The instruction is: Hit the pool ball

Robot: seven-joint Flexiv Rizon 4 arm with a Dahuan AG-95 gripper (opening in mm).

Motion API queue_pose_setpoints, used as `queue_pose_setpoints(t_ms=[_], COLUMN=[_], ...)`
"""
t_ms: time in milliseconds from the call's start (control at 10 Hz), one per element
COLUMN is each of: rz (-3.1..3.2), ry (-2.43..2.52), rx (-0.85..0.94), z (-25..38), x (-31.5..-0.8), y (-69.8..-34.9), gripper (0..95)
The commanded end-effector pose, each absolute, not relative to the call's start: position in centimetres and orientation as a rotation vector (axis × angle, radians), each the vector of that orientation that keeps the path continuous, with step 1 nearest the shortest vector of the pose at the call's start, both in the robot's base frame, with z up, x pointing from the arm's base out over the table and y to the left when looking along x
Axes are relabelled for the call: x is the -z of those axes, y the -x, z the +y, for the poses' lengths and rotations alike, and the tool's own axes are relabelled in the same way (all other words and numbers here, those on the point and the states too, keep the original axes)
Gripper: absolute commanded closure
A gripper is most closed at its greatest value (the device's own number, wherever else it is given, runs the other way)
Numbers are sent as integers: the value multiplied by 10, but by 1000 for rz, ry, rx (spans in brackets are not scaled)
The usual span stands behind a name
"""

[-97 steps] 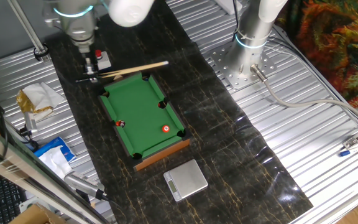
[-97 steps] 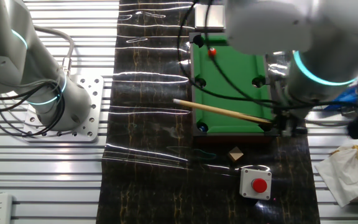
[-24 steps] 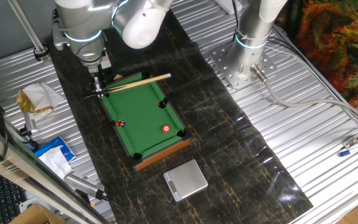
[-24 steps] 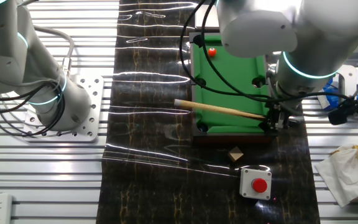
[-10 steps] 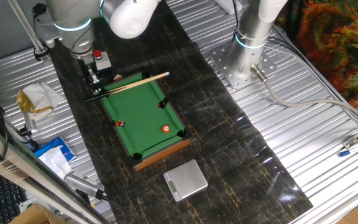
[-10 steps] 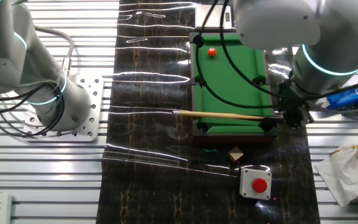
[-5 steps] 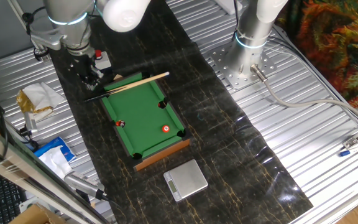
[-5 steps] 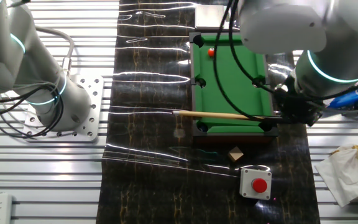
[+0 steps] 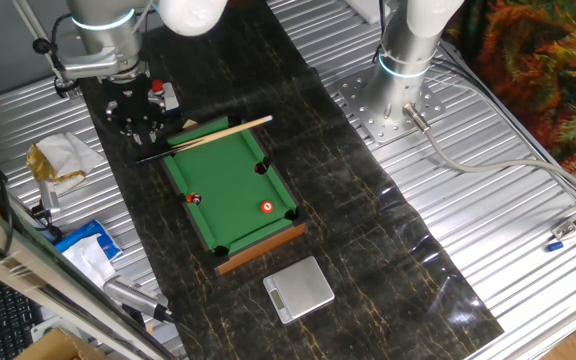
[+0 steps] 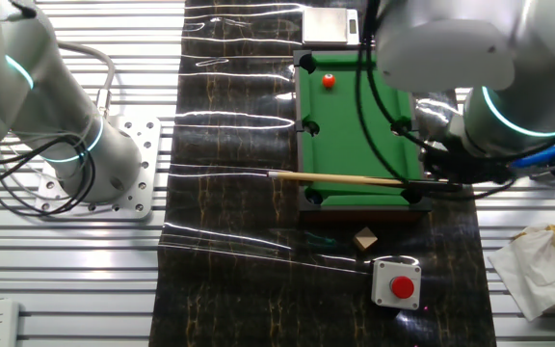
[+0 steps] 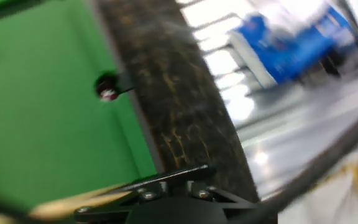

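Note:
The pool ball (image 9: 267, 207) is a tiny red ball with a white spot, lying on the green mini pool table (image 9: 230, 170) near a corner pocket. It also shows in the other fixed view (image 10: 329, 81). My gripper (image 9: 144, 134) is at the table's opposite end, just above the dark butt of a wooden cue stick (image 9: 218, 130). The cue lies across that end of the table (image 10: 355, 179), far from the ball. The hand view is blurred and shows the green felt (image 11: 42, 124), the cue (image 11: 73, 202) and the darker little ball (image 11: 107, 91).
The darker ball (image 9: 193, 198) sits by the table's long side. A red push button (image 10: 399, 285) and a small wooden block (image 10: 364, 237) lie behind the gripper. A scale (image 9: 301, 288) is past the table's far end. A second robot base (image 9: 393, 95), crumpled paper (image 9: 56, 158) and a blue packet (image 9: 83, 250) stand around.
The arm's wrist has swung and shifted outward from the table's end, blurring the hand view. The cue has stayed across the table's end. Neither ball has moved.

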State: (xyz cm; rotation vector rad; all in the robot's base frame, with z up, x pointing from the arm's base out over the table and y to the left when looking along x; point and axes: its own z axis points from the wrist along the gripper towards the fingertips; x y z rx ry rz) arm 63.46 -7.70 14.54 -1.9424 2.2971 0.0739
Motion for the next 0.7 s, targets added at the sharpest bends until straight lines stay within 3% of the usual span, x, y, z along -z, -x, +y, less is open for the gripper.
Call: queue_pose_setpoints(t_ms=[100,700], rz=[681,686], ry=[2951,3009], rx=[-113,-92], z=[-73,-70], x=[-169,-172], y=[-642,-646], gripper=[950,950])
